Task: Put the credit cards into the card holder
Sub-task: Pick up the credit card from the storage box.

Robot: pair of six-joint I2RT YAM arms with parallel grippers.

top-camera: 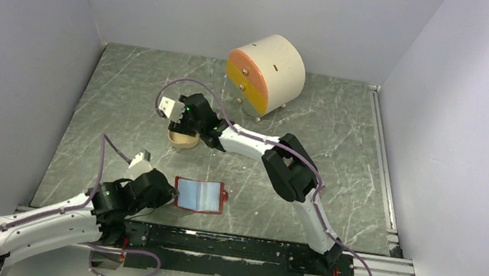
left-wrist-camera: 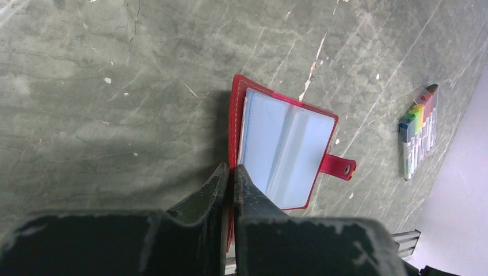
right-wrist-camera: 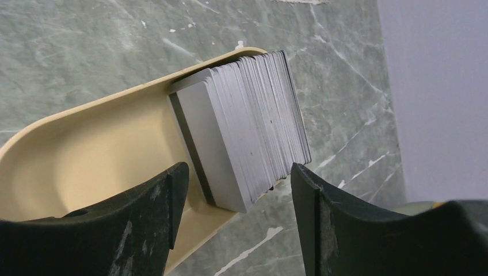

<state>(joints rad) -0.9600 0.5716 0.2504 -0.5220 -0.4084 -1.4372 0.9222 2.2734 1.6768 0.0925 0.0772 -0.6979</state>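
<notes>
Right tool (right-wrist-camera: 239, 171) wide open astride credit cards (right-wrist-camera: 247, 115) stacked in tan tray (right-wrist-camera: 86, 155), nothing gripped, left tool (left-wrist-camera: 229, 171) closed at edge of open card holder (left-wrist-camera: 288, 149)

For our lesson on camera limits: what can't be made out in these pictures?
- Card stack: top view, hidden beneath the right end effector.
- Red card holder, near corner: left wrist view, behind the shut left end effector.
- Marker pack print: left wrist view, too small.

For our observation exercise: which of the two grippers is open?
The right gripper, jaws spread wide at the stack of credit cards in the tan tray; the left gripper is pinched shut on the card holder.
</notes>
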